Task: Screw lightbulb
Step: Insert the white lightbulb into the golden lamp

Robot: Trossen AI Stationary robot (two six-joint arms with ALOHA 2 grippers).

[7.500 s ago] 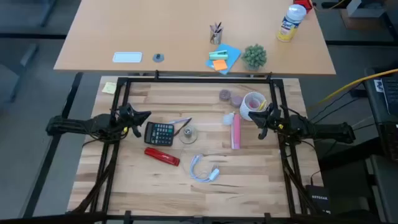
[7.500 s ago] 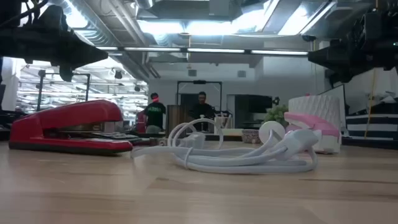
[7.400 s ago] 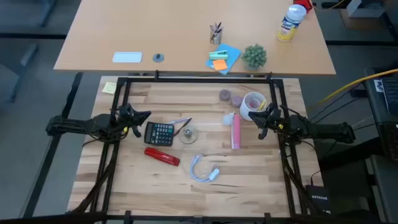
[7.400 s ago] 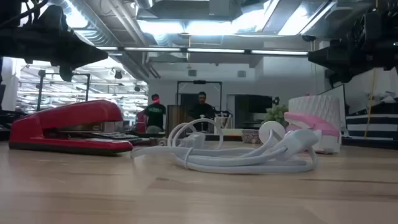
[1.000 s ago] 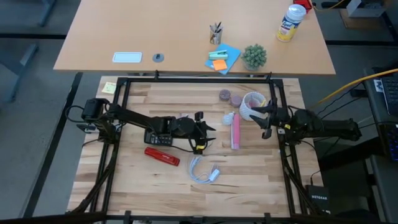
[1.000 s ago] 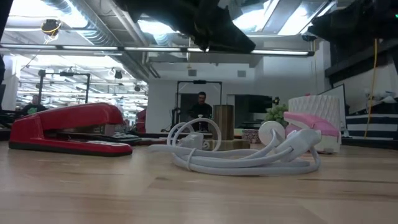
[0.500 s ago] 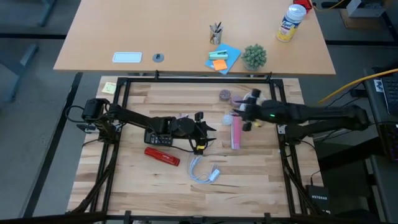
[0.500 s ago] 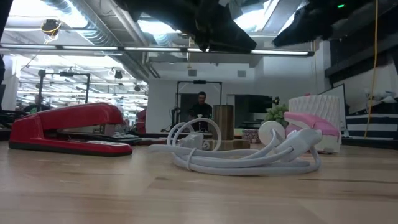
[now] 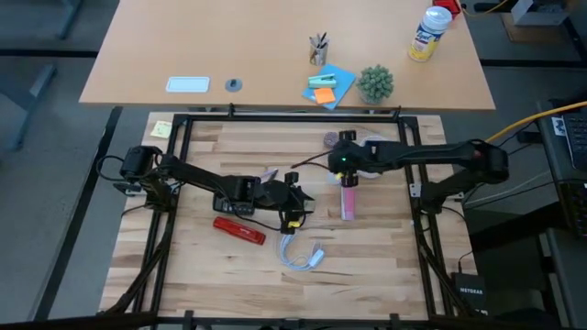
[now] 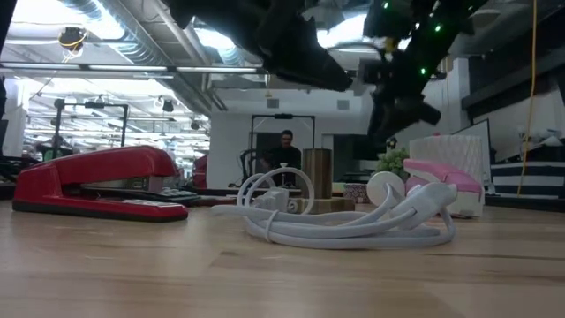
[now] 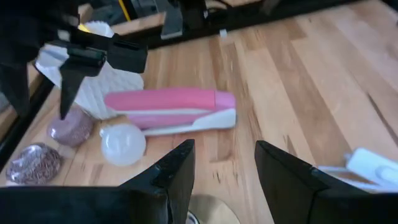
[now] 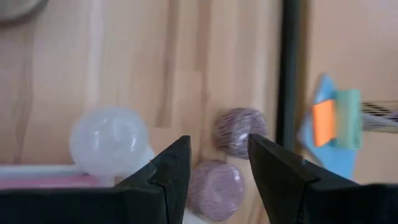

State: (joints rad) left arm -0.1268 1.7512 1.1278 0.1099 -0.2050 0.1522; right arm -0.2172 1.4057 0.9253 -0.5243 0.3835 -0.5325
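Near the top middle, the right gripper [image 9: 342, 169], fingers apart, should line up over the lightbulb [image 12: 109, 141] first; left gripper [image 11: 219, 163] gapes too.

Two dark fingers [image 12: 168, 180] parted above a wooden table [image 12: 50, 68], with a white lightbulb [image 12: 109, 149] and two purple discs [image 12: 239, 132] beyond.

Butcher-block wooden table [image 9: 367, 247] with a smooth satin finish, carrying a frosted, matt white lightbulb [image 11: 123, 144], a glossy pink-and-white plastic stapler [image 11: 168, 110], a glossy red stapler [image 10: 93, 181], a smooth white plastic cable [image 10: 344, 225] and 2 speckled mauve discs [image 12: 239, 132].
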